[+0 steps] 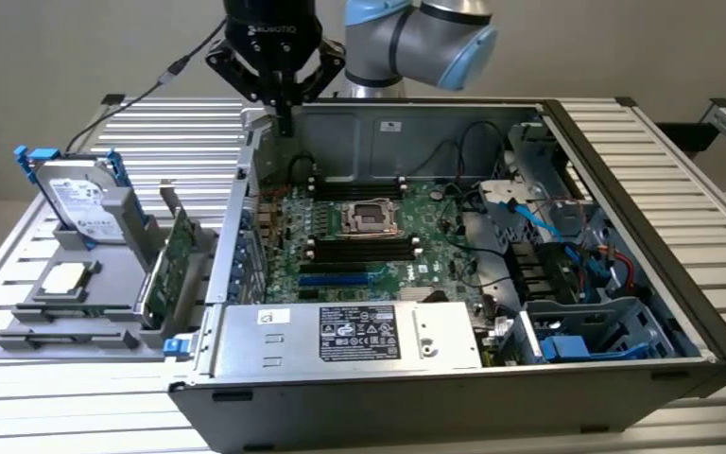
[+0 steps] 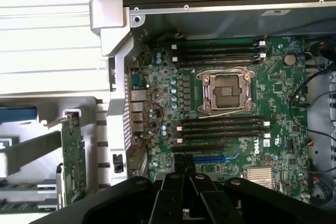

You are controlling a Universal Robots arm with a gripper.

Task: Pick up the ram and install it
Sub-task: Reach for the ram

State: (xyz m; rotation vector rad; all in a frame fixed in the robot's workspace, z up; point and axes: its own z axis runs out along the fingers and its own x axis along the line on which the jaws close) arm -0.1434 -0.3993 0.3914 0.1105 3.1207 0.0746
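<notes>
Overhead, tool (image 1: 285, 121) closed, empty, above open case (image 1: 464, 409); motherboard (image 1: 445, 257) inside; tray (image 1: 73, 342) holds hard drive (image 1: 79, 203), expansion card (image 1: 171, 263).

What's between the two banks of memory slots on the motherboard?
The metal-framed CPU socket lies between the memory slots, shown in both the wrist and exterior views.

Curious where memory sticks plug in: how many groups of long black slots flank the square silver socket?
2. One group lies on the side of the socket toward the gripper; the other group lies opposite, toward the labelled power supply. None seems hidden.
</notes>
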